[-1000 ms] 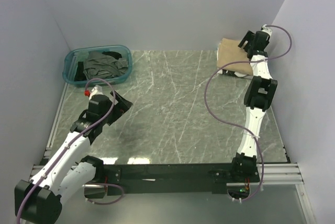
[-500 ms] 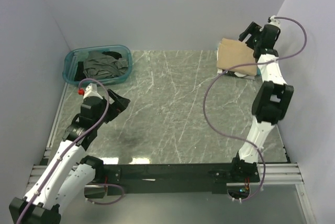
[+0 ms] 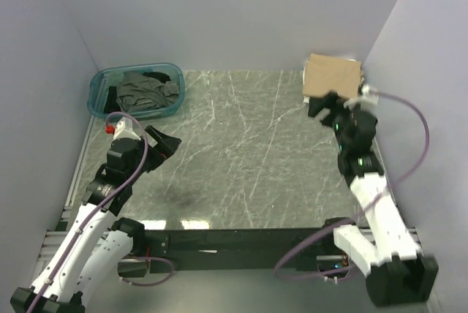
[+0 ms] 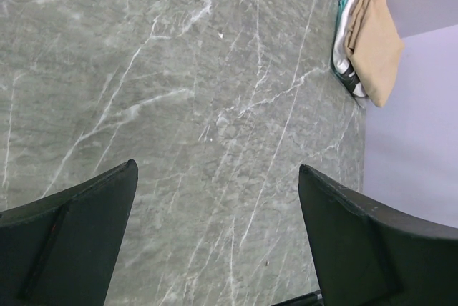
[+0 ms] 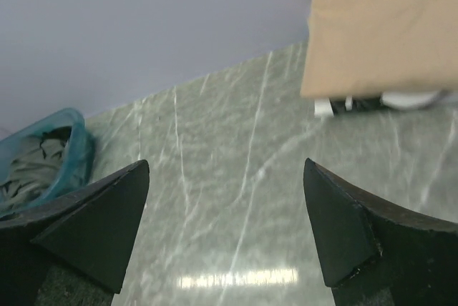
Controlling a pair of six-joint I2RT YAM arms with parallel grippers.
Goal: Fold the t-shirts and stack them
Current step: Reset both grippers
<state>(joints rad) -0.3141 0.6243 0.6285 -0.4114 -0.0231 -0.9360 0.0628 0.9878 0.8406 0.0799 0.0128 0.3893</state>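
A folded tan t-shirt [image 3: 333, 76] tops a small stack at the table's far right corner, with a white and black shirt under it. The stack also shows in the left wrist view [image 4: 372, 43] and the right wrist view [image 5: 383, 38]. Dark grey and black shirts [image 3: 146, 89] lie crumpled in the teal bin [image 3: 102, 79] at the far left, also seen in the right wrist view [image 5: 32, 163]. My left gripper [image 3: 167, 144] is open and empty above the left side of the table. My right gripper [image 3: 323, 104] is open and empty, just in front of the stack.
The grey marble table [image 3: 241, 152] is walled on the left, back and right. A black rail [image 3: 234, 240] runs along the near edge by the arm bases. Purple cables loop from both arms.
My right arm has pulled back from the stack toward the near side and risen. My left arm has risen slightly.
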